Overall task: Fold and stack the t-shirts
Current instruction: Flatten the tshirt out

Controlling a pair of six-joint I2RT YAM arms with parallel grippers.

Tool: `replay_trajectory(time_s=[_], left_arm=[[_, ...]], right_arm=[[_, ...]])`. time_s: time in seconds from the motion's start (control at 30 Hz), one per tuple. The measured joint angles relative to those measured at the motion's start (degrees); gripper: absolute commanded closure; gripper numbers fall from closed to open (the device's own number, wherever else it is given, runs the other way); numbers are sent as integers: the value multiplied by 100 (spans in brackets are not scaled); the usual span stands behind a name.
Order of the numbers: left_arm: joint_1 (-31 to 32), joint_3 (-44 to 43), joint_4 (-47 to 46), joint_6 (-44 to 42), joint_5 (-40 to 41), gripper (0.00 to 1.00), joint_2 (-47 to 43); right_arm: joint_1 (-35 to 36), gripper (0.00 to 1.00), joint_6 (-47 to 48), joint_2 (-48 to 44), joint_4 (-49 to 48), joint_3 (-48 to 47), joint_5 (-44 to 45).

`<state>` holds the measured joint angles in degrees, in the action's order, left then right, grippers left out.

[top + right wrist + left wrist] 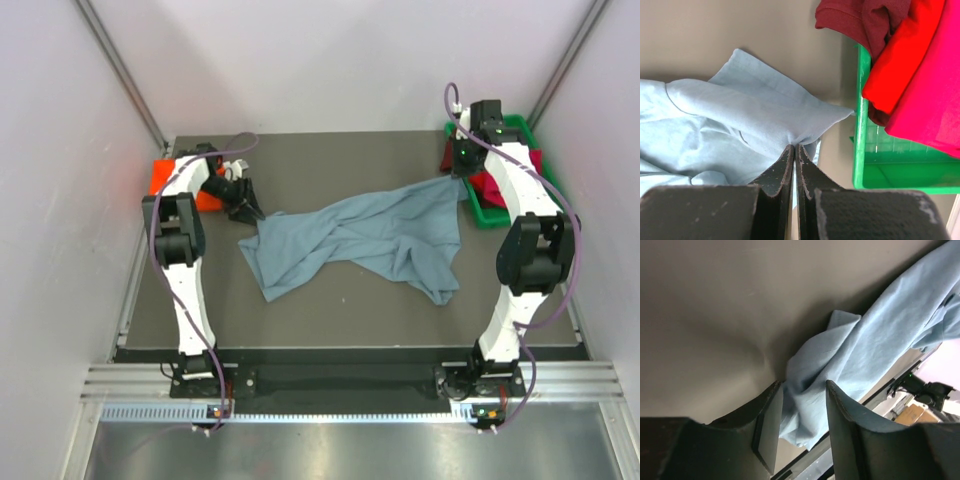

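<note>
The blue-grey shirt (360,235) is stretched left to right; its right corner is pinched by the right gripper (795,149), beside the bin (862,150); its left edge is straddled by the spread left gripper (804,387).

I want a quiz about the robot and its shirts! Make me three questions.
1. True or false: the right hand is pinching the blue-grey shirt.
2. What colour is the bin holding the red and pink shirts? A yellow, B green, C black.
3. Fill in: the left hand has its fingers ____, with blue cloth between them.
Key: 1 true; 2 B; 3 open.
</note>
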<state>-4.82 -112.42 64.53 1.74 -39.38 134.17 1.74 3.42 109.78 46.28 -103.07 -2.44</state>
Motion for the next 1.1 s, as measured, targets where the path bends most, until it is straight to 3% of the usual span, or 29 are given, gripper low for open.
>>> replay_trajectory(time_s=[0.03,0.07,0.17,0.43,0.6,0.83,1.1], left_arm=[[55,0,4,-2,-26,60,26],[109,0,2,-7,-48,75,42],[247,-15,9,-24,-140,100,48],[269,-120,17,-39,-107,100,4],[24,-979,-107,-92,389,100,-219],[-295,-1296,-957,-114,758,100,-1762],[-205,-769,-925,-210,715,100,-2922]], right_arm=[[2,100,2,2,0,0,4],[2,100,2,2,-2,0,11],[33,100,4,15,-4,0,39],[42,100,26,17,-44,0,96],[50,100,55,22,-96,-26,212],[68,100,48,280,-157,-745,376],[111,100,-9,210,-199,-1027,424]])
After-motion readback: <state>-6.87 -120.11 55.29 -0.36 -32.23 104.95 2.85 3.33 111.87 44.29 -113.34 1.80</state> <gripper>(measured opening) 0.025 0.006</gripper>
